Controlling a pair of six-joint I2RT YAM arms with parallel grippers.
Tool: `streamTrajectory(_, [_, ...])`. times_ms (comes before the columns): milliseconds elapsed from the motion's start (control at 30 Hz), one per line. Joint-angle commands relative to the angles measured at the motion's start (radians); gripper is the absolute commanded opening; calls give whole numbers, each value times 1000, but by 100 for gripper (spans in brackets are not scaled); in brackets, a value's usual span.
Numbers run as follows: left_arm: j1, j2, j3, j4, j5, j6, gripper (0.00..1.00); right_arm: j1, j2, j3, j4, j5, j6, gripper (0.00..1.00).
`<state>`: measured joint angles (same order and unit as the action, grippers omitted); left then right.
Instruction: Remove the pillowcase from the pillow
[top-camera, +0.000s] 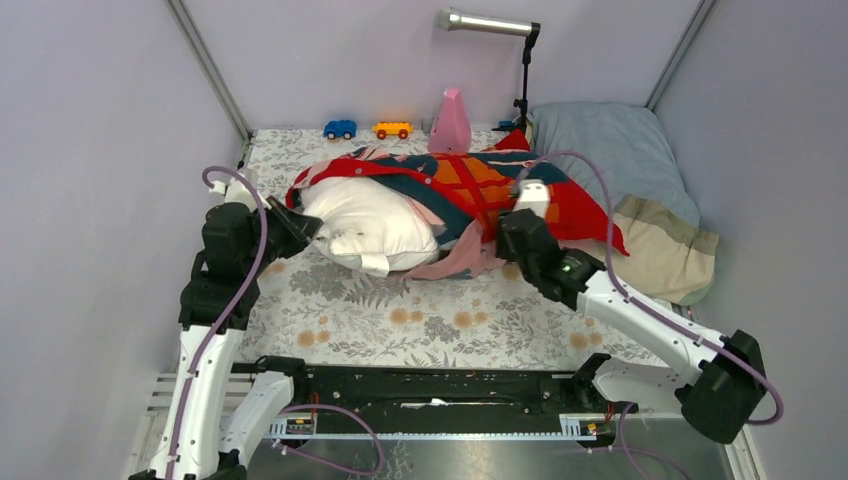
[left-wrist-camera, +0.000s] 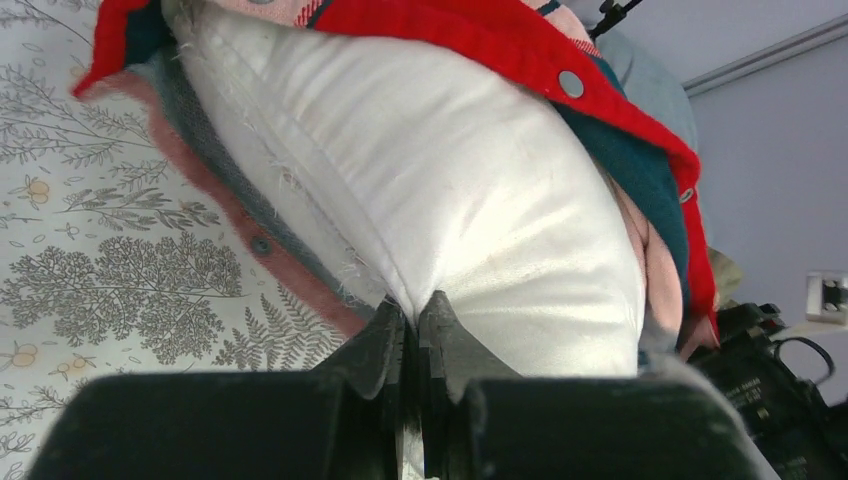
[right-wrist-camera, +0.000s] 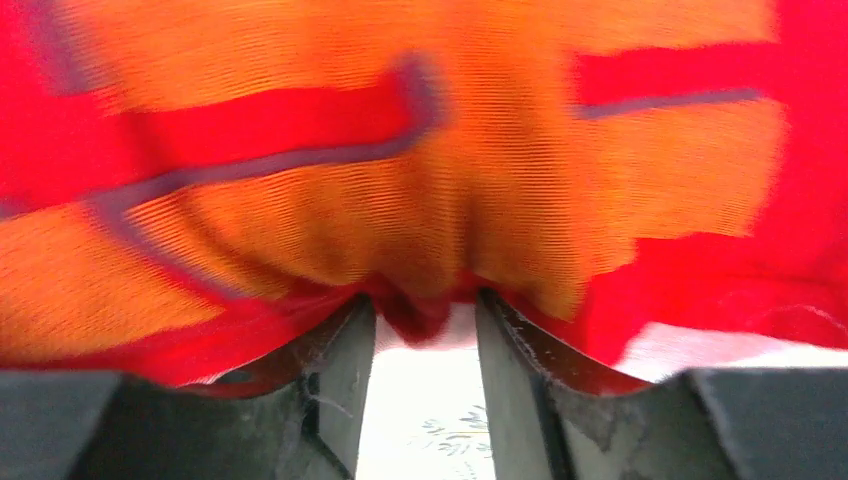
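The white pillow has its bare left end held up off the floral floor. The red, orange and teal pillowcase still covers its right part and is bunched back. My left gripper is at the pillow's bare left end. In the left wrist view the gripper is shut on a pinch of the white pillow, with the pillowcase's red snap-button edge above. My right gripper is at the pillowcase's near side. In the right wrist view the gripper is open, pressed into the pillowcase, a red fold sagging between the tips.
A grey-blue pillow with a beige end lies at the back right, touching the pillowcase. A pink cone-shaped object, a blue toy car and an orange one stand by the back wall. A lamp stand rises behind.
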<state>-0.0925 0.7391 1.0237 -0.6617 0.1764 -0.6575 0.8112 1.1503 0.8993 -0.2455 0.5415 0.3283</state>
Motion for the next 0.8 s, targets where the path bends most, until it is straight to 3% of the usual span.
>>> streamTrajectory(0, [13, -73, 28, 177, -34, 29, 0, -139, -114, -82, 19, 6, 92, 53])
streamTrajectory(100, [13, -80, -36, 279, 147, 16, 0, -138, -175, -44, 38, -238, -15, 87])
streamTrajectory(167, [13, -73, -85, 347, 257, -18, 0, -138, -195, 14, 21, -369, -31, 98])
streamTrajectory(400, [13, -81, -196, 503, 396, -106, 0, -85, -96, 301, -105, -724, -93, 99])
streamTrajectory(600, [13, -89, -213, 599, 506, -134, 0, 146, 65, 438, -85, -660, -188, 100])
streamTrajectory(767, [13, -96, -213, 592, 505, -128, 0, 184, 180, 537, -40, -538, -175, 100])
